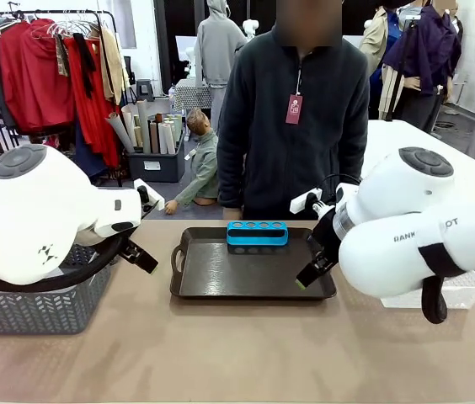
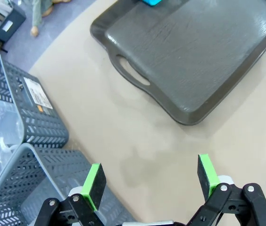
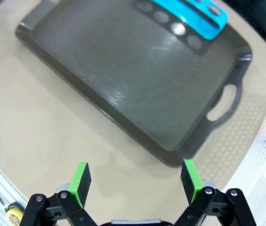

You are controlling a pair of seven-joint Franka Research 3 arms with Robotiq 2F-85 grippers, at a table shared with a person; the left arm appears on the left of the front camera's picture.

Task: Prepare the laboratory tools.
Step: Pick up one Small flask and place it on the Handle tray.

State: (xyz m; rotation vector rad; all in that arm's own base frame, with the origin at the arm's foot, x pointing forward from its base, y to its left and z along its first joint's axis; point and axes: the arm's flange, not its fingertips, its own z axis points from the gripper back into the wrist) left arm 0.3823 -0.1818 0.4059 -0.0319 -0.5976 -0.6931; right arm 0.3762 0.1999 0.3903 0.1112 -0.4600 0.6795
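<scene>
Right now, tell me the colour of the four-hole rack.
The rack is blue, best in the front view.

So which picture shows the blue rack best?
The front view. There the rack stands whole at the far side of the tray, with all four holes showing. The right wrist view has it slanted and blurry at the top edge. The left wrist view catches just a blue corner at the top.

Left tool (image 2: 151, 181) hangs with fingers spread wide; right tool (image 3: 135, 179) likewise.

Beyond the beige table (image 1: 221, 353), red garments (image 1: 40, 76) hang at the far left
</scene>
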